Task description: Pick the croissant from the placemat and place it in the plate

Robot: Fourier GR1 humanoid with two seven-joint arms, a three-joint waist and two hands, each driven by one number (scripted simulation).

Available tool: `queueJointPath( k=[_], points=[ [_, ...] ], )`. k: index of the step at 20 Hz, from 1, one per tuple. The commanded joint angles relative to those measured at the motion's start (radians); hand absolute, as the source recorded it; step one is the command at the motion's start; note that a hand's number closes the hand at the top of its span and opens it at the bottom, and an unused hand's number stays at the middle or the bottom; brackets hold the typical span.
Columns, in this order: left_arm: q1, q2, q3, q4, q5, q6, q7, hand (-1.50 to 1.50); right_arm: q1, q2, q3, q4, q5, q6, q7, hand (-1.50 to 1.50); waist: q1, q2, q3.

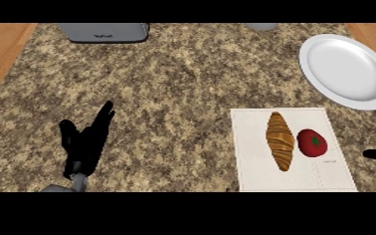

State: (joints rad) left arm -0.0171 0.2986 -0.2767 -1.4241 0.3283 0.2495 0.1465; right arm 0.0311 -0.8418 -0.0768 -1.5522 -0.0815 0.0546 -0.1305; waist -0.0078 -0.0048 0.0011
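At the left you see the left hand (86, 142) resting above the counter (169, 84), with its fingers straight and apart, holding nothing. At the far edge, a grey appliance (103, 32) is cut off by the view, so you cannot say what it is.

Going right, the placemat (253, 172) lies near the lower edge. On it the croissant (280, 140) lies lengthwise, and just beside it, at its right, there is a red tomato (312, 142). They seem almost touching. The plate (345, 69) is beyond the placemat, near the right edge and partly cut off.

Of the right hand (369, 154) only a small dark tip shows at the right edge, so you cannot tell how its fingers are.

I judge the task is at its first step: nothing is picked yet. The next move calls for the right hand to come over the croissant and close along its sides without pushing the tomato.
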Motion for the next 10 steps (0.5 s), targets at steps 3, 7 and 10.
queueJointPath(
  k=[3,7,10],
  points=[
    [-0.016,0.02,0.038,0.056,0.027,-0.078,-0.006,0.0,0.018,-0.029,0.109,-0.157,0.123,0.016,0.24,-1.5,0.004,0.005,-0.003],
    [0.017,-0.026,0.019,0.029,-0.005,-0.034,0.009,0.0,0.009,0.027,0.181,-0.275,0.204,0.009,0.382,-1.5,0.007,0.004,-0.002],
    [0.031,-0.034,0.016,0.036,-0.024,-0.049,-0.002,0.0,0.008,0.078,0.213,-0.319,0.268,-0.001,0.463,-1.5,0.006,0.003,-0.002]
  ],
)
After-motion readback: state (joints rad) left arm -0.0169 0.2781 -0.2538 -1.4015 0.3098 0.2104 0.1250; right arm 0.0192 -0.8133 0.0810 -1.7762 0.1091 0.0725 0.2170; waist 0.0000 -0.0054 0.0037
